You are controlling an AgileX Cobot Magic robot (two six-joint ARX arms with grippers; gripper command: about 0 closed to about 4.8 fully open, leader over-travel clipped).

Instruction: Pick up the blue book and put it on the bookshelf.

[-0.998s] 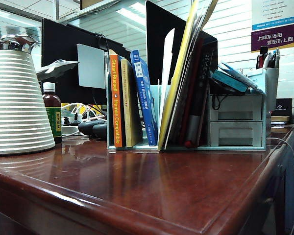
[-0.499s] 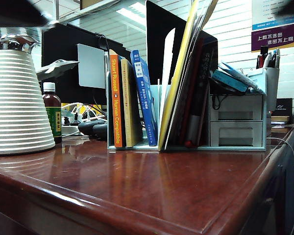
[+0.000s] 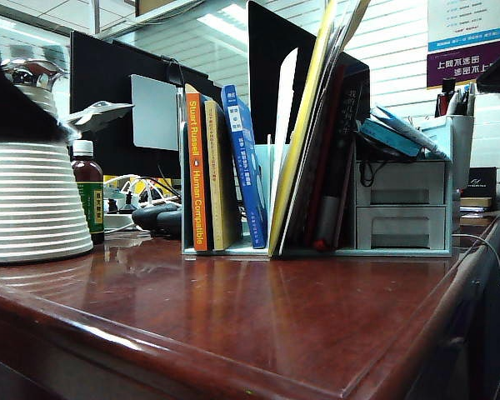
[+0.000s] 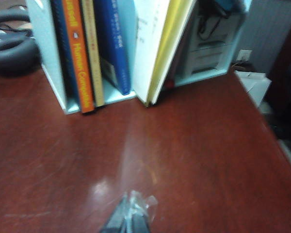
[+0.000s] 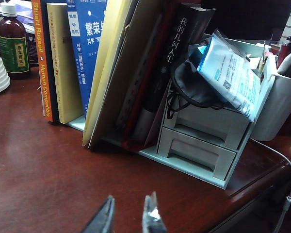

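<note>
Blue paperback book (image 3: 244,162), thin, with white lettering down its spine, stands nearly upright in the pale mint-teal plastic bookshelf (image 3: 263,179), leaning a little, its long axis running up from the shelf floor; it sits between a tan-spined book (image 3: 220,175) and a white sheet next to a tall yellow folder (image 3: 304,125), with the orange-spined "Human Compatible" book (image 3: 196,171) one place further out. Judging by how things lie, the book already rests in the rack, so what remains may be only to clear the arms away. From both wrist views the rack lies ahead of the tools across a stretch of bare, glossy reddish-brown wooden counter (image 3: 258,317), well apart from either one. The left tool (image 4: 130,218) hovers over the counter with its fingers pressed together and nothing between them, the blue spine (image 4: 112,43) ahead of it and somewhat to one side. The right tool (image 5: 128,216) has its two fingers slightly parted, empty, and looks toward the rack's drawer end, where the blue cover (image 5: 89,43) shows beyond the yellow folder. Neither tool is clearly nearer; the left faces the book's slot more squarely. In the exterior view dark blurred shapes at the upper left and upper right edges are probably the arms.
</note>
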